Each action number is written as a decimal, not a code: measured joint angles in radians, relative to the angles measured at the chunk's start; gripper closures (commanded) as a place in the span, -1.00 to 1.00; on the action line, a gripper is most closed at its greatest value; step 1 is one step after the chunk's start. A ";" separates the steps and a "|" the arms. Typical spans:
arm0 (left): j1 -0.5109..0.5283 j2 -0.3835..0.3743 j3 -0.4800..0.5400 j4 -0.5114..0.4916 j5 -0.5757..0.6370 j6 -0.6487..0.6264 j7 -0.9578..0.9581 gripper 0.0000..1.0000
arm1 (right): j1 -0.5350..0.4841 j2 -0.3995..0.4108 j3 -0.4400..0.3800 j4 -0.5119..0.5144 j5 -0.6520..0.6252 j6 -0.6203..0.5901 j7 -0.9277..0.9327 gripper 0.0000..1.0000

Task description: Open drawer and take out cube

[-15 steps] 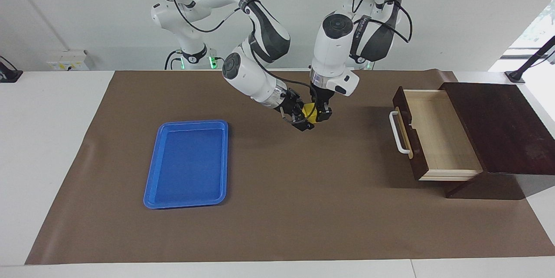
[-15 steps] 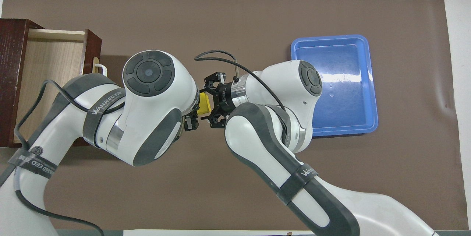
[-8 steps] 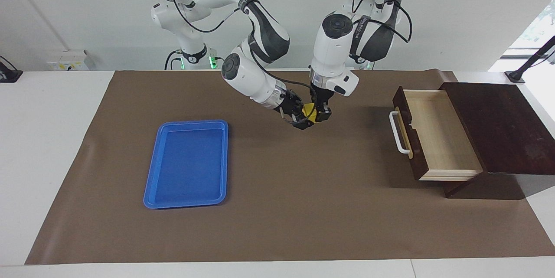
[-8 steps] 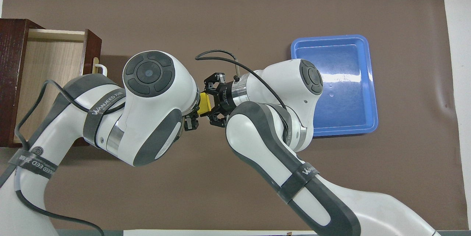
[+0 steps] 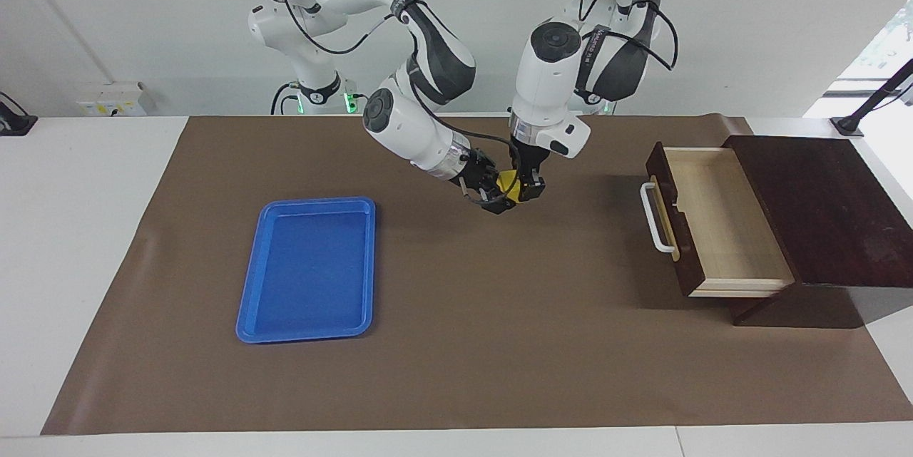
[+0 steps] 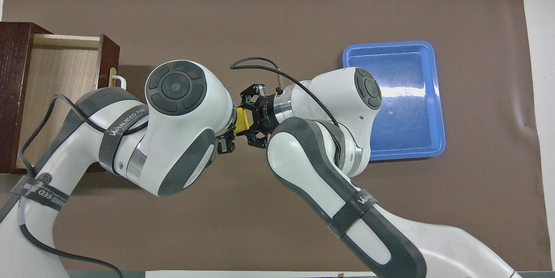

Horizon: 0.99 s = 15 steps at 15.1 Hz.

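Note:
The yellow cube (image 5: 508, 182) hangs in the air over the brown mat, about midway between the blue tray and the drawer. My right gripper (image 5: 497, 195) comes in at a slant from the tray's side and is shut on the cube (image 6: 241, 121). My left gripper (image 5: 527, 190) points straight down at the cube's other side, right against it. In the overhead view the right gripper (image 6: 250, 118) shows, while the left arm's wrist covers most of the left gripper (image 6: 226, 141). The drawer (image 5: 717, 222) of the dark wooden box is pulled open, and its pale inside is bare.
A blue tray (image 5: 307, 334) lies flat on the mat toward the right arm's end. The dark wooden box (image 5: 820, 207) sits at the left arm's end, and the drawer's white handle (image 5: 653, 218) faces the middle of the table.
My right gripper has closed on the cube, which my left gripper held up. Both grippers and the cube have stayed at about the same height. The drawer and tray have not moved.

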 measured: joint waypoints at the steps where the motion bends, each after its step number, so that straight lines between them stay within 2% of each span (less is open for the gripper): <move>1: -0.005 0.000 0.000 0.000 0.000 0.000 0.001 -1.00 | 0.000 0.000 0.000 0.003 0.000 0.000 0.000 1.00; 6: -0.005 -0.003 0.015 0.007 0.003 0.000 0.027 -1.00 | 0.000 0.001 -0.001 0.008 0.000 0.000 -0.001 1.00; 9: 0.033 -0.004 0.030 0.006 0.008 -0.001 0.098 -1.00 | -0.014 0.003 -0.002 0.008 0.000 -0.002 -0.003 1.00; 12: 0.137 -0.004 0.036 -0.003 0.009 -0.002 0.214 -1.00 | -0.091 0.003 -0.004 0.011 0.000 -0.056 -0.040 1.00; 15: 0.241 -0.005 0.039 -0.032 0.021 -0.001 0.377 -1.00 | -0.213 0.003 -0.008 0.024 0.000 -0.154 -0.113 1.00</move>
